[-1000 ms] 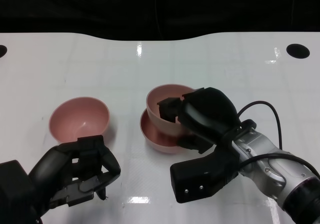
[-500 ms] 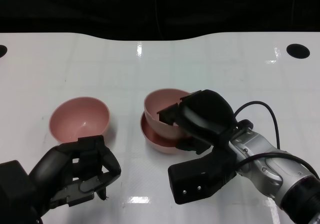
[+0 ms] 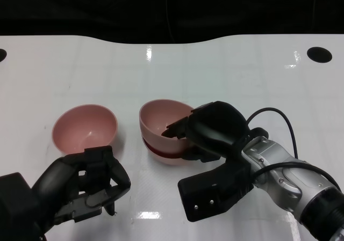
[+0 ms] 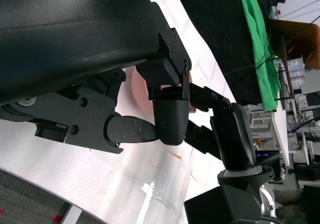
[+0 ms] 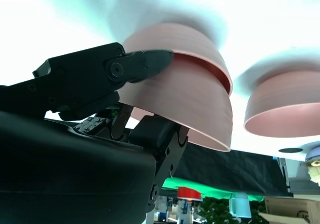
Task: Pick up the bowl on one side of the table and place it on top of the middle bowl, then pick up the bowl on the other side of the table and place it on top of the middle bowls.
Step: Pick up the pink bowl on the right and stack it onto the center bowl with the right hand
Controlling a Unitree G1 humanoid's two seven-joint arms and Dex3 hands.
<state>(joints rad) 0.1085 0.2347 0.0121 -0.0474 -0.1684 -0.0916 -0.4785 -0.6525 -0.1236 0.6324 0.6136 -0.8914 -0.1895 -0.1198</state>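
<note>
The right hand (image 3: 207,133) sits just right of centre in the head view, fingers opening at the near-right rim of the upper pink bowl (image 3: 161,124); the right wrist view shows one finger (image 5: 142,64) lying on that bowl's outer wall and another tucked at its rim, as the hand lets go of the bowl. This upper bowl (image 5: 185,92) is tilted and sits nested in the middle bowl (image 3: 164,155), whose darker rim peeks out as a thin crescent beneath it at frame centre. The silver right forearm (image 3: 285,179) runs off toward the lower right corner, a black cable looping above it.

At lower left, the left hand (image 3: 88,184) hangs low over the table with its fingers curled inward and nothing in them. Just above it in the frame, apart from its fingers, stands the left bowl (image 3: 85,127), upright and alone.

The white table (image 3: 242,74) lies open across the upper half of the frame up to its curved far edge against the dark background, with bare surface also between the left bowl and the stack.
</note>
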